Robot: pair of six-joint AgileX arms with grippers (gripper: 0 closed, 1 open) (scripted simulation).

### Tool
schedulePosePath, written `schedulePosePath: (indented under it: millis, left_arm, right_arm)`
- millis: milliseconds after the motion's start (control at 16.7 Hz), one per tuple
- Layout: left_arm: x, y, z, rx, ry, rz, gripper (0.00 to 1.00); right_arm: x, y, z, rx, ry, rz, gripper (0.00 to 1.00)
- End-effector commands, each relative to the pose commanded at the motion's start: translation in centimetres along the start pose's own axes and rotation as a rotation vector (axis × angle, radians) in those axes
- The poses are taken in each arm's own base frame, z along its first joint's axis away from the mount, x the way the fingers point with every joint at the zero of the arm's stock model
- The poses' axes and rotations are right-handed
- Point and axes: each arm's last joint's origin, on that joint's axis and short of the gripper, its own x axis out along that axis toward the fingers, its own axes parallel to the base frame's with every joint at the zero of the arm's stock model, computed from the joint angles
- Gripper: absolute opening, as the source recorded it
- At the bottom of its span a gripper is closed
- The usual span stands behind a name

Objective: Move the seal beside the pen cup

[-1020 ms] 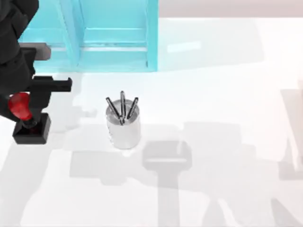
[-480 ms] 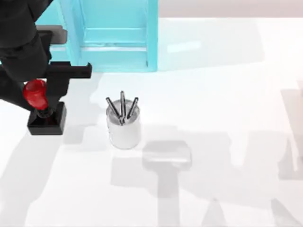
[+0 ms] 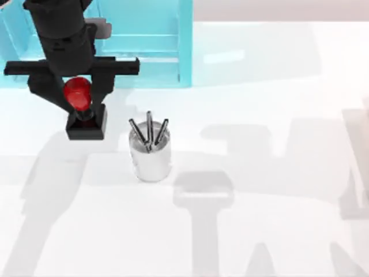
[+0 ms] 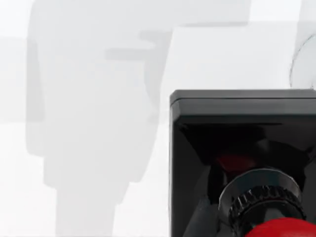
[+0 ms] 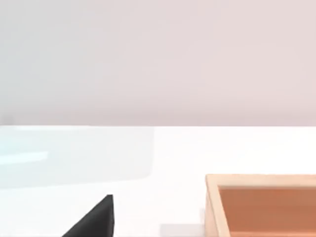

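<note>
Here, nearest the bottom of the top view, the pen cup stands upright on the white table with three dark pens fanned from its mouth. Just behind and to its left, the left gripper pinches the seal by its red knob, black base downward and close to the cup but apart, probably so it lands flat without knocking the pens. Farthest back sits a cyan frame; the right arm is parked out at the right
</note>
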Motion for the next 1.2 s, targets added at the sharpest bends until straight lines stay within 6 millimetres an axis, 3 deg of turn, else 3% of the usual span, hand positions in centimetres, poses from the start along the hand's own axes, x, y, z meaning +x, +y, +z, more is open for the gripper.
schedulePosePath:
  millis: [120,1020,1200]
  left_arm:
    - [0.3,-0.3,0.7,-0.001,-0.006,-0.002,0.00]
    - [1.9,-0.3,0.8,-0.001,-0.006,-0.002,0.00]
    - [1.9,-0.3,0.8,-0.001,-0.006,-0.002,0.23]
  right_arm:
    - [0.0,0.0,0.0,0.000,0.000,0.000,1.00]
    - [0.0,0.0,0.0,0.000,0.000,0.000,1.00]
    - [0.0,0.0,0.0,0.000,0.000,0.000,1.00]
